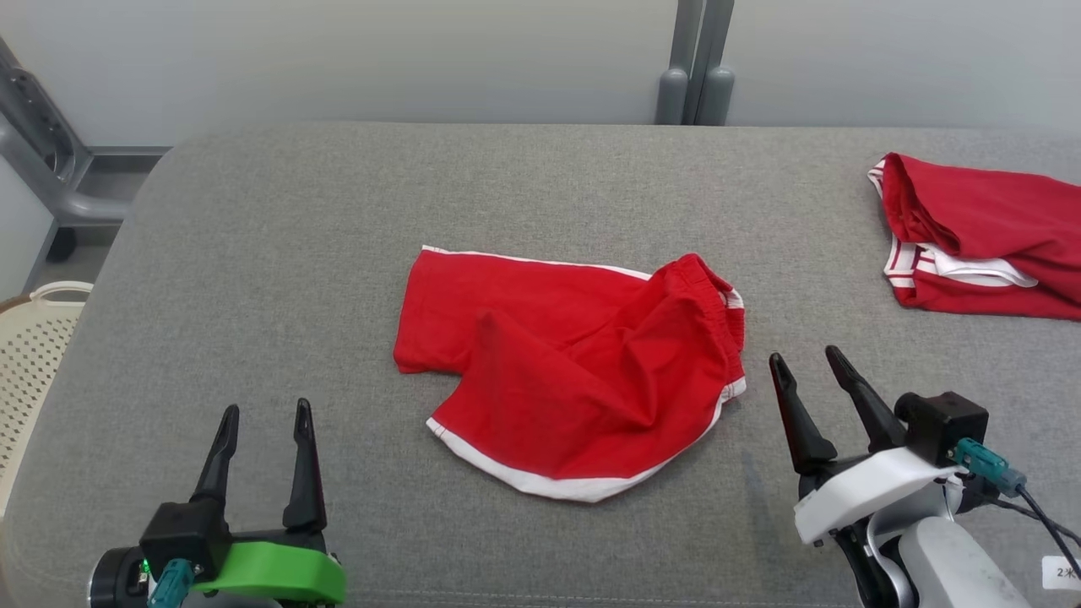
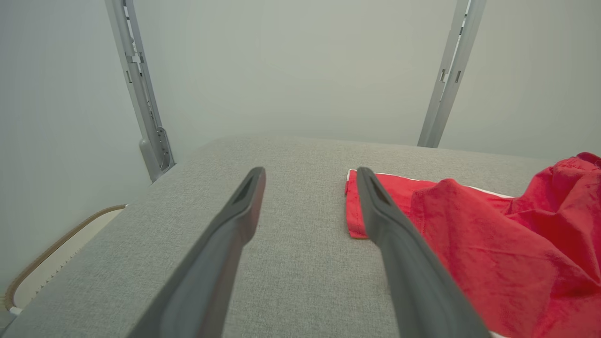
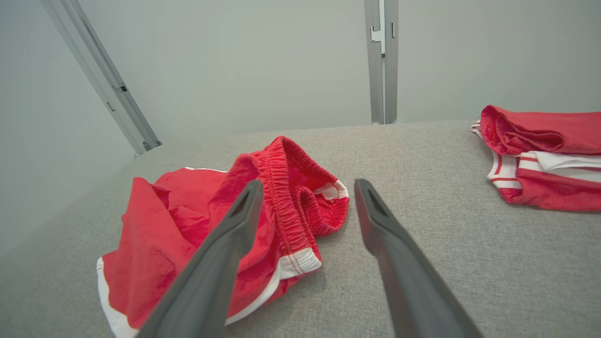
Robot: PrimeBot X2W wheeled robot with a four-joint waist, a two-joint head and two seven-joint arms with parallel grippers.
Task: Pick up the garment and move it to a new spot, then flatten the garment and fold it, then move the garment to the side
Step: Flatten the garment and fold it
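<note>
Your red shorts (image 1: 574, 371) lie crumpled near the middle of the grey padded table (image 1: 279, 253), well apart from every edge. The elastic waistband bunches up at their right end, and the white-trimmed leg hems lie at the left and near sides. Grey cloth shows all round them: a wide strip toward the far edge, another to the left, and a narrower one on the near side, between the shorts and your claws. At the far right a second red garment (image 1: 988, 245) with white stripes lies folded, well apart from the shorts. The table's far left corner is rounded, and a pale perforated basket (image 1: 34, 355) stands just beyond the left edge, lower than the top.

Your left claw (image 1: 266, 407) sits at the lower left over the near part of the table, fingers pointing away from you, spread apart and holding nothing. In its wrist view the shorts' left leg hem lies just past one fingertip. Your right claw (image 1: 805, 355) is just beside the waistband end, to its right, leaning a little leftward, fingers likewise spread and empty.

The covering is a smooth woven grey fabric. Behind the table stands a plain pale wall (image 1: 422, 59) with grey metal posts (image 1: 697, 76).
</note>
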